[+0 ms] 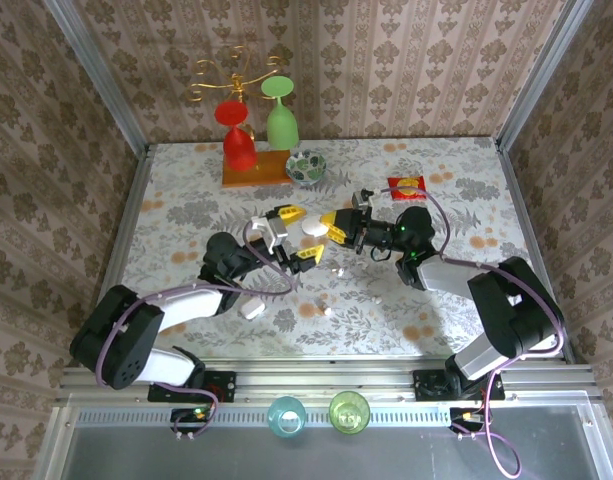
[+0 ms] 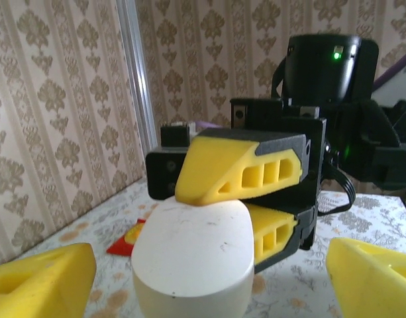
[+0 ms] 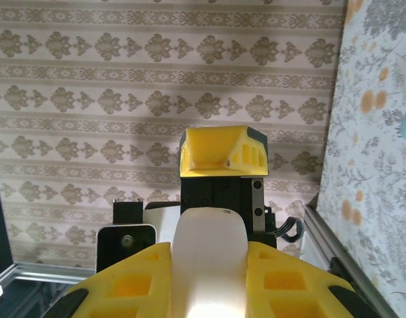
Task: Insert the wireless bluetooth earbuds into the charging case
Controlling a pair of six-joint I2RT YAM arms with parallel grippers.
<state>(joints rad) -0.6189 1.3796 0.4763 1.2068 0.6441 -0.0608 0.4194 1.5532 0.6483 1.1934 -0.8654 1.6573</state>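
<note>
Right hand [image 1: 336, 228] clamps white case [image 1: 313, 229], left hand [image 1: 297, 234] gapes empty; earbud [image 1: 327, 312], 6 o'clock on table [image 1: 186, 200], likely light, slick: pinch its sides.

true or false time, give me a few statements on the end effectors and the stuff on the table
1. The right end effector grips the white case. True.
2. The left end effector is clamped on the case too. False: its fingers stand open, either side of it.
3. A red packet lies on the table. True.
4. Both glasses at the back are blue. False: a red glass and a green glass.
</note>
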